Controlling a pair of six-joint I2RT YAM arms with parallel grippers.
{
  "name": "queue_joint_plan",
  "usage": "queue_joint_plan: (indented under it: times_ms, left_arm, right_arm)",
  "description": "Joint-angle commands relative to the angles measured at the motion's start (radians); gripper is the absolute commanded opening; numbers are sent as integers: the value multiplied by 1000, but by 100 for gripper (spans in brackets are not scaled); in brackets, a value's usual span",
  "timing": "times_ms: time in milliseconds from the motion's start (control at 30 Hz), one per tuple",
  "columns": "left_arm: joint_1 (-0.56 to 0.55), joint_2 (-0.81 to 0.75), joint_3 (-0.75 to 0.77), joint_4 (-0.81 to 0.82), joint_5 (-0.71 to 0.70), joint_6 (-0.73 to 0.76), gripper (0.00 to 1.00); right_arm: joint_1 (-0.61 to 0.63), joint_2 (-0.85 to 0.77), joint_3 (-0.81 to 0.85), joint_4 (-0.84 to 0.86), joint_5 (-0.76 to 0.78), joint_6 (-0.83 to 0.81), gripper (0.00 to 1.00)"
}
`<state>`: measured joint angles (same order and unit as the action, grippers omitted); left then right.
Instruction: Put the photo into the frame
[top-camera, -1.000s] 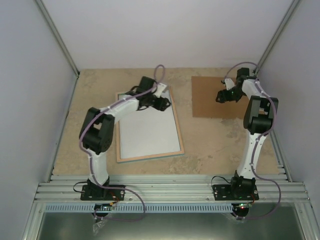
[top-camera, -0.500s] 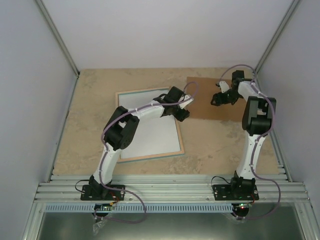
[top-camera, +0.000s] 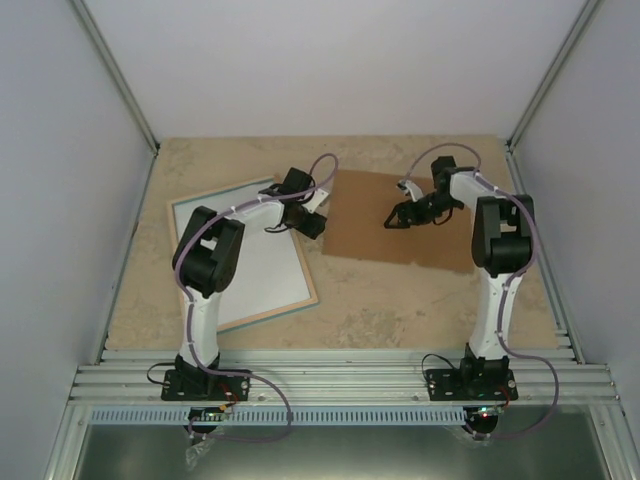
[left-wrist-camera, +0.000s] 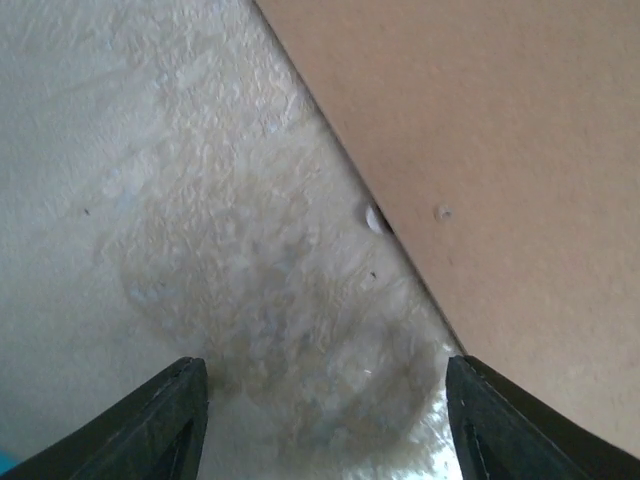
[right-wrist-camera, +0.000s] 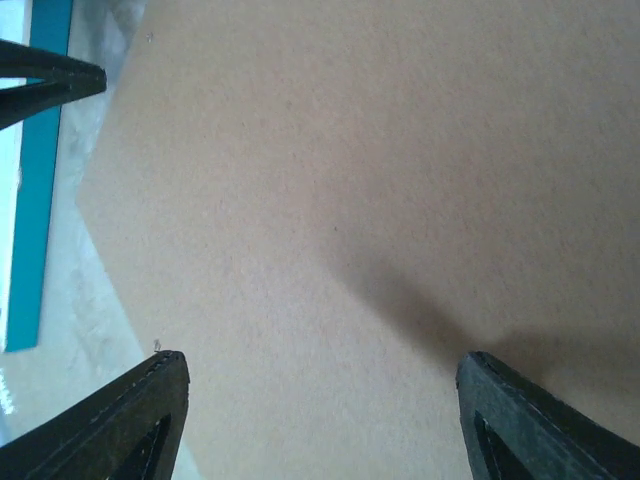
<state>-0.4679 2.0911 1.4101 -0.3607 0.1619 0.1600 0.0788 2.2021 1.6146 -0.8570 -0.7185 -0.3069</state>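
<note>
Frame (top-camera: 245, 270) flat, just left of left gripper (top-camera: 310, 226), fingers (left-wrist-camera: 165, 420) spread, empty.

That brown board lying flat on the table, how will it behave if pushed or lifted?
The brown board looks thin and flat, so it is probably light and likely slides across the table when pushed. It lies flush, so lifting probably needs an edge caught first. Straight edges suggest stiffness.

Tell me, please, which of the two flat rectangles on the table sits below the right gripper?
The plain brown board, right of the middle. The right gripper is over it; the turquoise-edged frame lies further left.
</note>
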Motion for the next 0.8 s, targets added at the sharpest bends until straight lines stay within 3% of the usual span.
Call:
queue_joint_plan:
  times_ms: [0,200,433,767]
  left_arm:
    - [-11,-53,34,-81,86,-73,70]
    - [-10,-24,58,-24,285,-303,72]
    - [-10,-2,25,15,295,-382,72]
    - [-9,34,-33,-2,265,-401,71]
  right_arm:
    - [-62,-115,-58,-40,-49,4,76]
    - [-277,-197,-58,-52,3,61,79]
    - [-476,-156,-101,-84,89,124,80]
    - [-488,-61,-187,-85,47,118,77]
